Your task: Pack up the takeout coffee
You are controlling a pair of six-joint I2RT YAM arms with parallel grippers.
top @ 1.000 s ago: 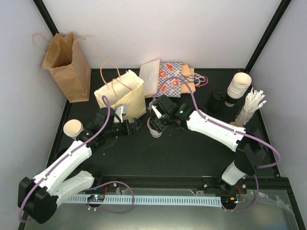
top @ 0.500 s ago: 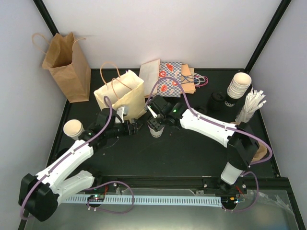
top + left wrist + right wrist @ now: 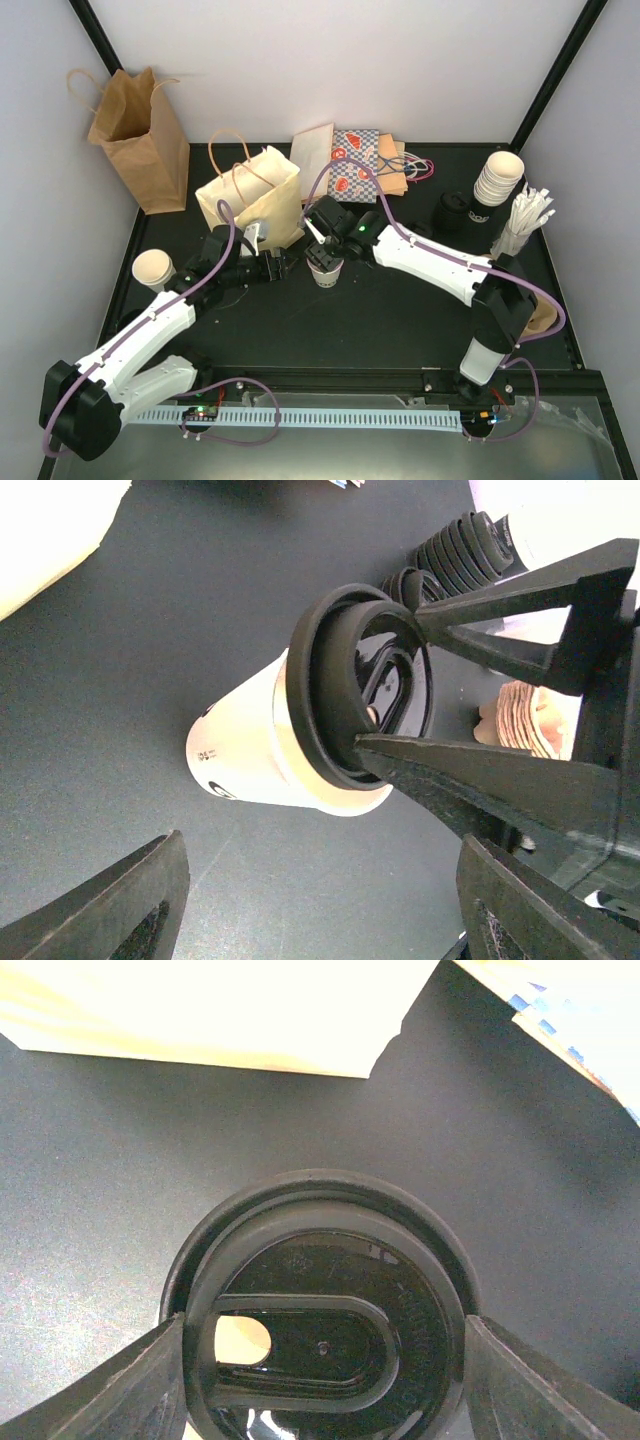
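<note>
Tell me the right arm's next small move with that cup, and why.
Probably press the lid down onto the cup's rim. The right gripper clamps both sides of its black lid, so the grip looks set, but the lid sits crooked, so it needs seating first. The left gripper is open nearby, holding nothing.

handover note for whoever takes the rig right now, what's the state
The left end effector is open and empty, just left of the cup being lidded.
The right end effector is closed on the black lid sitting on that cup, which stands on the table in front of the cream bag.
A second cup, without a lid, stands near the left edge. A stack of cups is at the back right.
Under way: one cup is getting its lid on.
Left: neither cup is in a bag yet.
</note>
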